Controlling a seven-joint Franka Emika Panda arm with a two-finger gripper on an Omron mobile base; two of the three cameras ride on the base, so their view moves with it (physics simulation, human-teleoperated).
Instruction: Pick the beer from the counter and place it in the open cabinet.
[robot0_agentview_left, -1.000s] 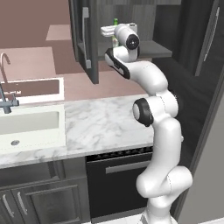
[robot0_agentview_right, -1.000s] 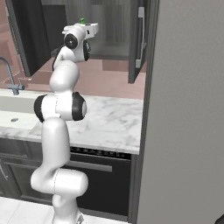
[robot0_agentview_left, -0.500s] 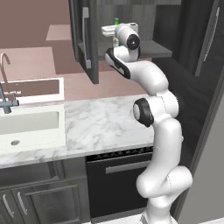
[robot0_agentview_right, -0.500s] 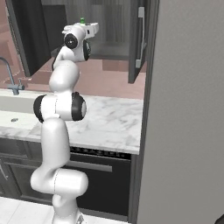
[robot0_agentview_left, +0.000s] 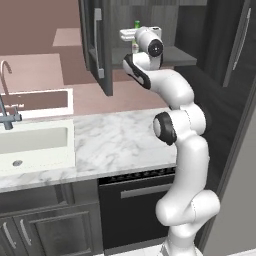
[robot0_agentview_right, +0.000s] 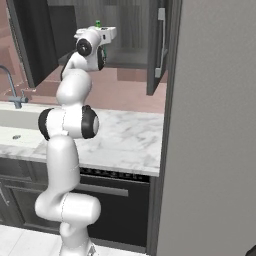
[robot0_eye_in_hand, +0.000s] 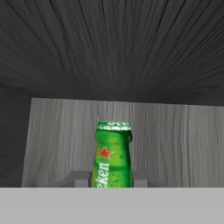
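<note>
Nearest to us, the white marble counter runs under the arm, its front edge above a dark oven door; a sink basin sits in its left end with a tap at the back edge. On the right stands a tall dark panel.

Above the counter we see the arm reaching up, its end effector inside the open wall cabinet. In the hand view the end effector is pinching the beer: the finger tips press against either side of the green bottle.

The beer stands with its long axis upright in both base views, neck and cap pointing to the cabinet's top, just above the inner shelf near the middle of its width. We cannot tell whether its base touches the shelf. From the right we see only the cap above the wrist.

The cabinet door hangs open at left, handle outward. Farthest is the cabinet's grey wood-grain back wall.
</note>
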